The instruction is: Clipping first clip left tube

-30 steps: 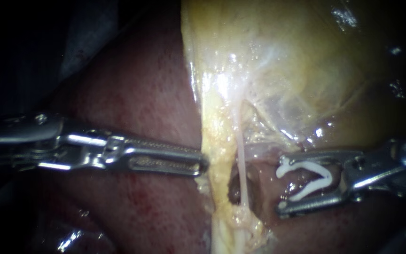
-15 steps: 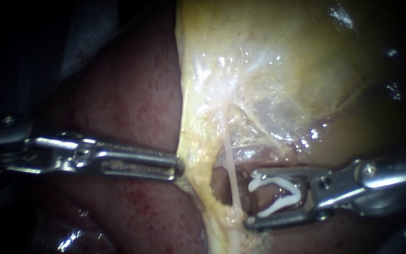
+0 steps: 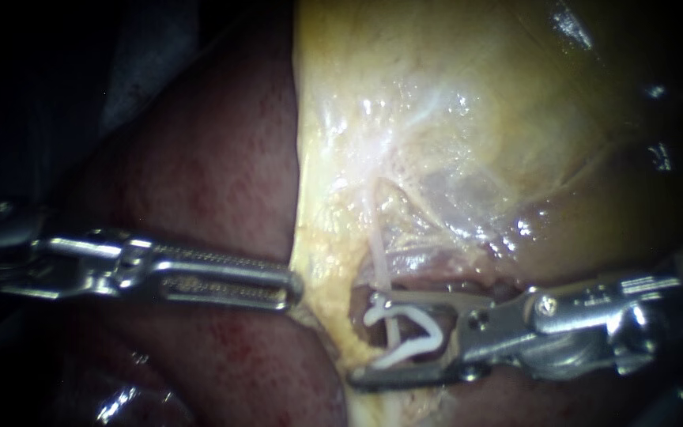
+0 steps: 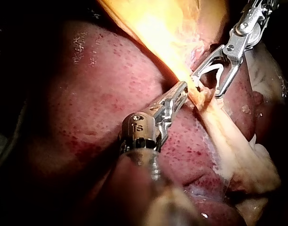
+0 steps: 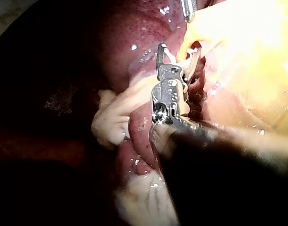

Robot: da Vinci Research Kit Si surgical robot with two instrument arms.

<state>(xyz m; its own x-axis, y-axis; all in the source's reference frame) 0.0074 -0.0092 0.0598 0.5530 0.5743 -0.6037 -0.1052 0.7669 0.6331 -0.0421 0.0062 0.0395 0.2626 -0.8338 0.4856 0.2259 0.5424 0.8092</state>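
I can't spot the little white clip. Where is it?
In the endoscope view, the white clip sits low, just right of middle, held in the jaws of the right instrument, with the thin pale tube crossing between its arms.

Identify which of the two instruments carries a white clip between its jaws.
The right instrument: a white clip sits between its jaws, astride the thin pale tube. The left instrument grips only yellowish tissue.

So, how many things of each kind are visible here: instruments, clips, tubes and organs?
Instruments: 2 (left instrument, right instrument)
Clips: 1 (white clip)
Tubes: 1 (thin pale tube)
Organs: 2 (liver, gallbladder)
Total: 6
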